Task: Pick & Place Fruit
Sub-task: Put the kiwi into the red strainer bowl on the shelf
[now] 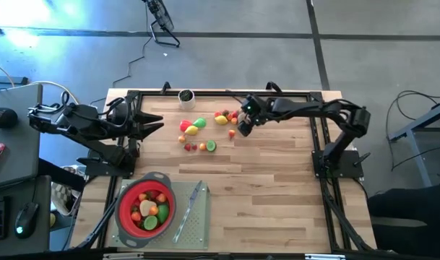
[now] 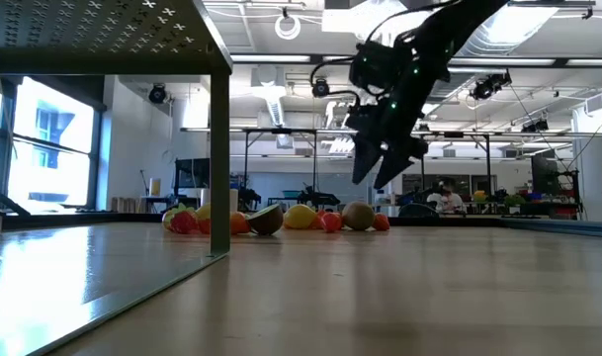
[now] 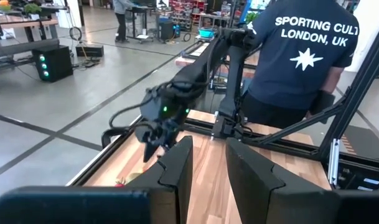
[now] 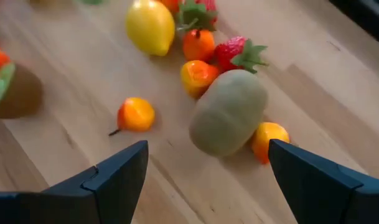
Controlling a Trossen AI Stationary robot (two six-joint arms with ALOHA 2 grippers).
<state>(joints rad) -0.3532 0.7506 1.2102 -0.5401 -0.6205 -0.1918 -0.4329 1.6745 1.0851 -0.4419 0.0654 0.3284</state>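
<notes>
A red strainer [image 1: 146,206] with a grey rim sits on a grey perforated mat [image 1: 194,225] at the near left of the wooden table [image 1: 277,188], far from both grippers. Inside it lie several toy fruits [image 1: 149,207]: red and orange pieces, a pale one, and green ones. A slim grey knife [image 1: 188,210] rests on the mat just beside the strainer.

The right gripper [image 1: 243,127] hangs above the far middle of the table with its fingers [image 4: 114,177] spread wide and nothing between them. Directly below and ahead of it lies a loose cluster of fruit: a brown kiwi [image 4: 228,112] closest to the gap, a small orange piece [image 4: 267,139] touching the kiwi, another orange fruit [image 4: 135,115] with a stem off to one side, and beyond them a strawberry [image 4: 237,53], a yellow lemon [image 4: 150,25] and more orange pieces. A second group of fruit [image 1: 194,133], red, yellow and green, lies a little farther toward the left arm.

The left gripper [image 1: 156,123] waits at the left edge of the table, its fingers [image 3: 177,165] standing narrowly apart and holding nothing; it appears to be raised off the surface.

Beyond the table stands a person [image 3: 301,56] in a dark shirt whose back reads "SPORTING CUL… LONDON, UK" above a white star.
</notes>
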